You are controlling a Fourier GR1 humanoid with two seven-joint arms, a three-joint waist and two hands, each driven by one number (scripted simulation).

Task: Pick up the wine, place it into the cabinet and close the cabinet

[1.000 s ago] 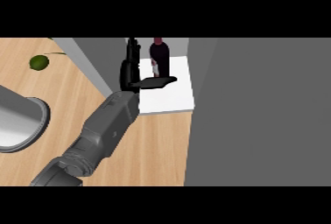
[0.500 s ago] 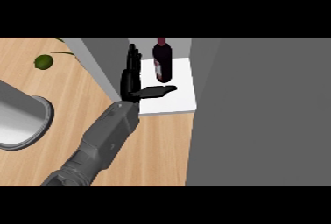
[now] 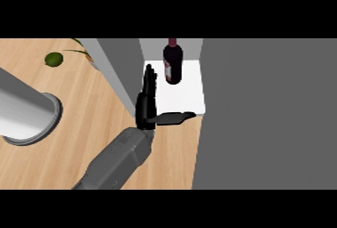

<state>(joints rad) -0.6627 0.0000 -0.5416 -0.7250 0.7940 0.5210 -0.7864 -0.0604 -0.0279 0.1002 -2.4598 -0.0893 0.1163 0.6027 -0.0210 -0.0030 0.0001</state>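
Wine [image 3: 172, 67] stands upright at the back of the cabinet [image 3: 122, 71] on its white shelf [image 3: 187, 95]. The head view looks steeply down on it, yet its body and label show most. The left robot hand [image 3: 145, 104] is released: its fingers are straight and point into the cabinet along the shelf's left edge, and its thumb sticks out to the right over the shelf's front edge. It holds nothing and sits just clear of the wine's left side. The right robot hand is not in view. Being glass, the wine is likely heavy for its width, stiff, smooth enough to slip, and breakable if tipped. The straight body below the shoulder looks the safest place to take hold, since the narrow neck gives less to wrap around. With the wine already inside, what seems left is closing the cabinet. A broad grey panel [image 3: 263, 111] fills the right; whether it is the door I cannot tell. The wooden desk [image 3: 79, 116] lies to the left, carrying a grey cylinder [image 3: 23, 111] and a small green fruit [image 3: 54, 58], both well apart from the cabinet.
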